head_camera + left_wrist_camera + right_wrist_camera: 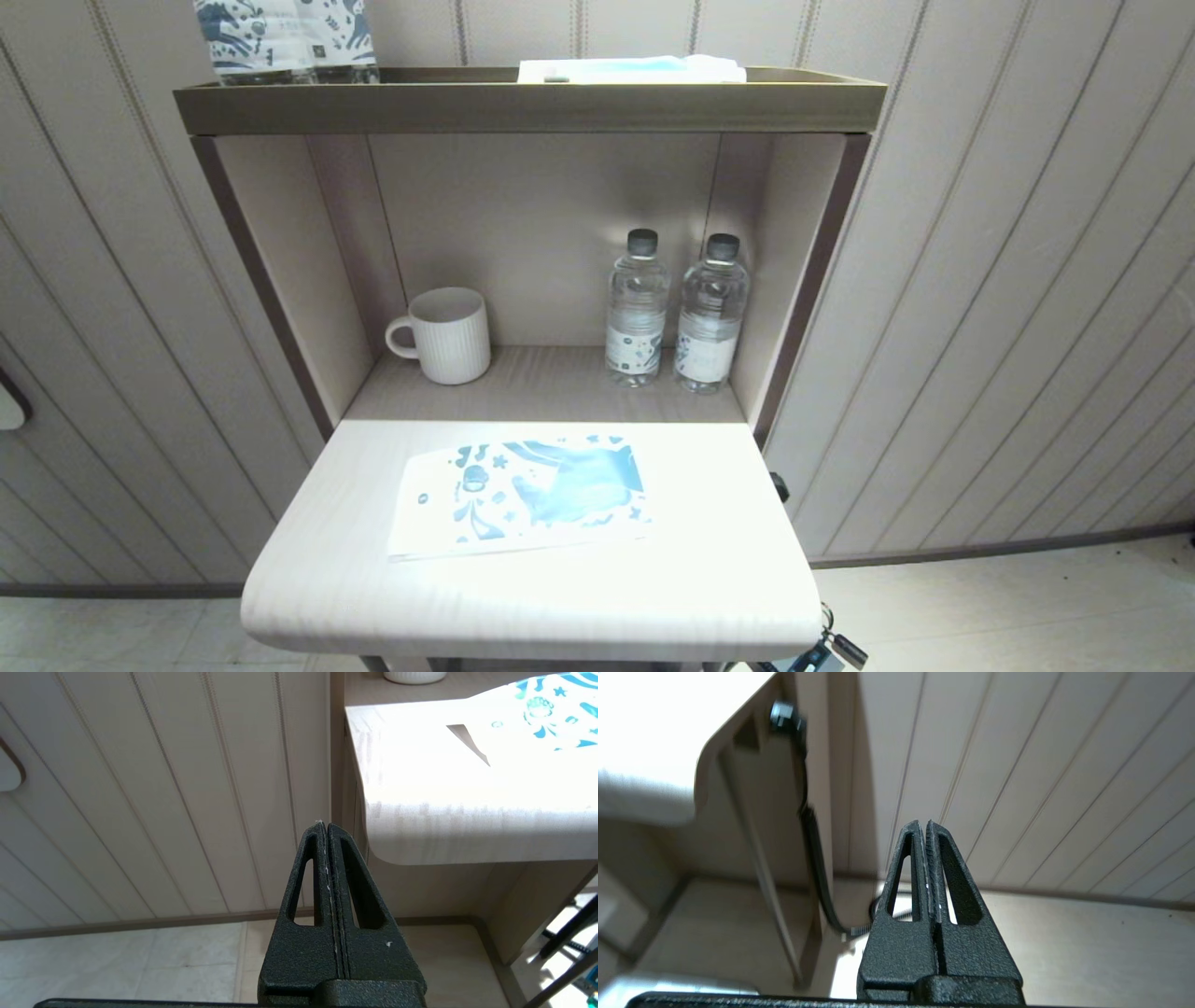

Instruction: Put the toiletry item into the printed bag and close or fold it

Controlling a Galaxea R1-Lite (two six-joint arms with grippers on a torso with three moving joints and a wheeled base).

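Observation:
The printed bag lies flat on the pale pull-out table top, white with blue floral print; one corner of it shows in the left wrist view. The toiletry item is out of view in every frame. Neither arm appears in the head view. My left gripper is shut with nothing in it, hanging low beside the table's left front corner, above the floor. My right gripper is also shut and empty, out to the right of the table, a little above the height of its top.
In the recess behind the table stand a ribbed white mug and two water bottles. The top shelf carries upright printed packs and a flat white-and-blue item. A black cable hangs under the table's right side.

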